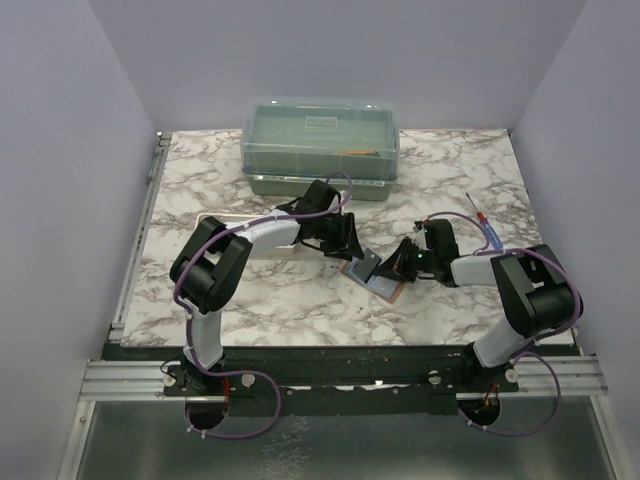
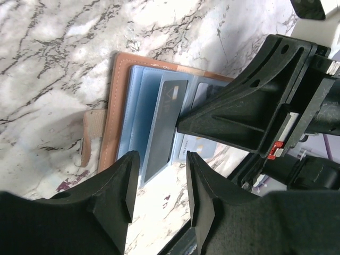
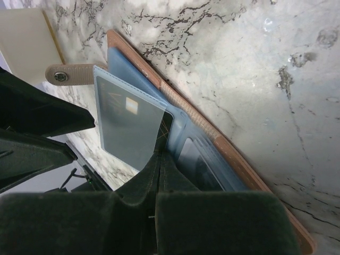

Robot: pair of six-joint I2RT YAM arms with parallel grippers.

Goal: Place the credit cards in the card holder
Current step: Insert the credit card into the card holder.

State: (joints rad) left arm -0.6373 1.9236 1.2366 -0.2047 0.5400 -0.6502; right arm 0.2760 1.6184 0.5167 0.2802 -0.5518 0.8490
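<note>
1. The holder (image 1: 375, 272) is being left lying open on the table (image 1: 450, 170), between both grippers.
2. A dark card (image 2: 166, 125) is being held in one bluish pocket.
3. The holder's middle is being touched by the right gripper (image 3: 159, 159), fingers closed together.
4. The left gripper (image 2: 162, 180) is being held over the card's end, fingers parted, gripping nothing.
5. A green box (image 1: 320, 140) is being kept well behind.

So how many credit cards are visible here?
2. One dark card sits in a pocket of the open card holder; a second card lies in its other half, partly under the right tool. More may be hidden.
</note>
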